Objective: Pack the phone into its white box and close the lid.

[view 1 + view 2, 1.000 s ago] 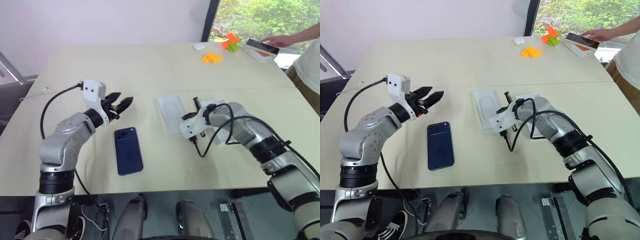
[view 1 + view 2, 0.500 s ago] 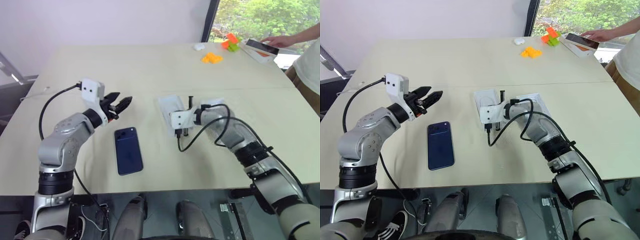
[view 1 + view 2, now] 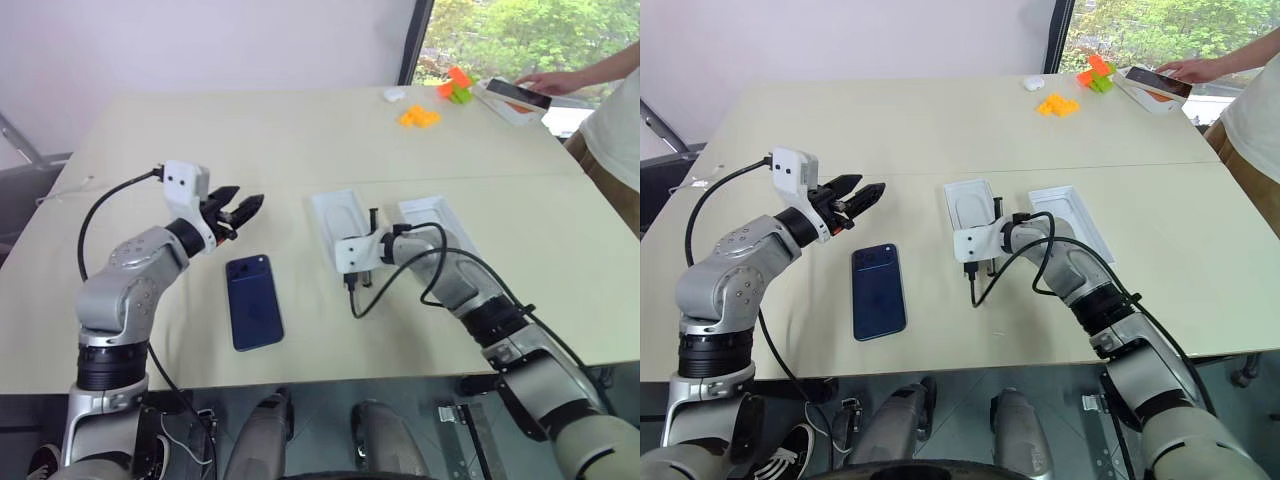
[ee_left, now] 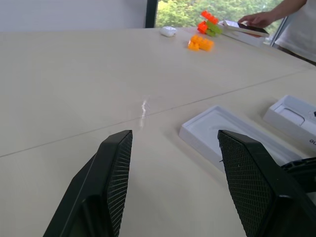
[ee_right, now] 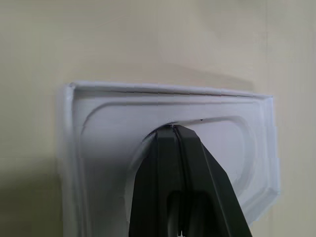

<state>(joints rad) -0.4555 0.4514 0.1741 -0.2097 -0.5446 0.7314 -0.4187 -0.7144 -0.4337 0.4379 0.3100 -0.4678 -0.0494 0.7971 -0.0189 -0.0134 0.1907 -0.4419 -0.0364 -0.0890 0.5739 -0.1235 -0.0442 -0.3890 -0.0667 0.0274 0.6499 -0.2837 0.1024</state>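
The phone [image 3: 253, 300] lies flat on the table, dark blue with its back up, below and slightly right of my left gripper [image 3: 243, 202]. That gripper hovers open and empty, pointing right. The white insert with a phone-shaped recess [image 3: 332, 215] lies mid-table. My right gripper [image 3: 372, 213] is shut, and its fingertips [image 5: 173, 128] rest over the insert's recess [image 5: 113, 133]. A second shallow white tray [image 3: 436, 217] lies just right of the insert, open side up and pale inside. I cannot tell whether it is the white box or the lid.
At the far right corner a person's hand rests on another phone lying on a box [image 3: 522, 94]. Orange blocks [image 3: 420, 116], a green and red toy [image 3: 455, 86] and a small white object [image 3: 394, 94] sit nearby. A black cable [image 3: 368, 298] loops from my right wrist.
My right arm has swung left and down with its wrist rolled, bringing its shut fingers over the insert and uncovering the tray on the right. The left arm and the phone have stayed put.
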